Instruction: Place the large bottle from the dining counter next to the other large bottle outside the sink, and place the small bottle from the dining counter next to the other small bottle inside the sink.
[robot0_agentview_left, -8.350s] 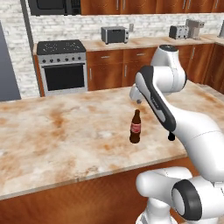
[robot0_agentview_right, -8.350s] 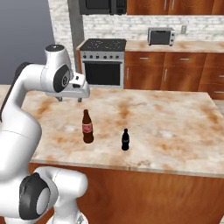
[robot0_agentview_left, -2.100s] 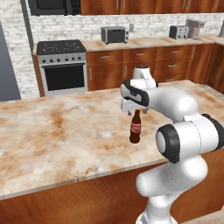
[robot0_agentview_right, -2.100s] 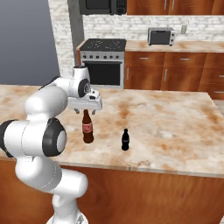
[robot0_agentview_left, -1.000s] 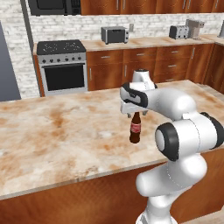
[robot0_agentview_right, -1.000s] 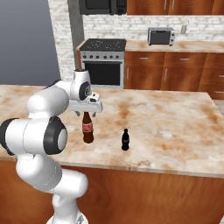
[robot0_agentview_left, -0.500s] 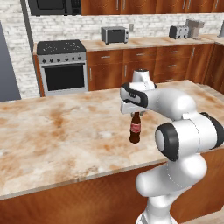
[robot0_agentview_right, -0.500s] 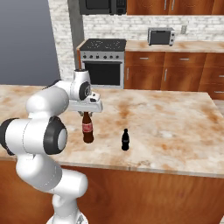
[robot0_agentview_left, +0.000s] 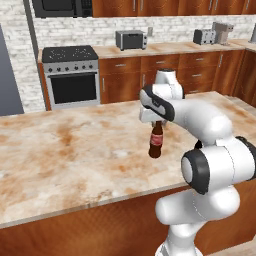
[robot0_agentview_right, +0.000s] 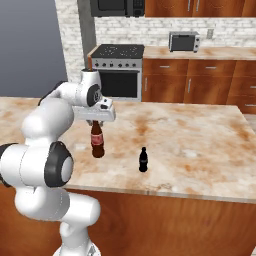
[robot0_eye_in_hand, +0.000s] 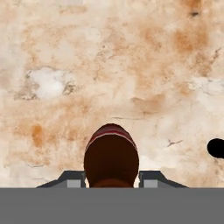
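1. The large bottle from the dining counter (robot0_agentview_left: 156, 143) hangs upright just above the marble surface (robot0_agentview_left: 65, 150) in the left base view, over the middle of the counter and just in front of the robot's bent forearm. The claw (robot0_agentview_left: 157, 121) sits right over the bottle's neck, its fingers narrowed onto it. Behind the surface there is a stove (robot0_agentview_left: 71, 75) against the back wall, a toaster oven (robot0_agentview_left: 130, 39) on the far counter, and wooden cabinets below.

2. In the right base view the same brown bottle (robot0_agentview_right: 97, 141) with its red label is upright under the claw (robot0_agentview_right: 96, 121), which grips the neck from above. The bottle's base is lifted a touch off the surface. The small bottle from the dining counter (robot0_agentview_right: 143, 160), tiny and all black, stands upright near the brown one, apart from it and closer to the front edge. The stove (robot0_agentview_right: 118, 70) and toaster oven (robot0_agentview_right: 184, 41) show behind.

3. The hand view looks straight down on the brown bottle (robot0_eye_in_hand: 111, 155): its rounded shoulder and red band sit between the two fingertips (robot0_eye_in_hand: 72, 178), which press in on either side. A round black spot at the right edge is the small black bottle (robot0_eye_in_hand: 216, 148) seen from above, well clear of the grip. Veined marble (robot0_eye_in_hand: 109, 65) lies all around.
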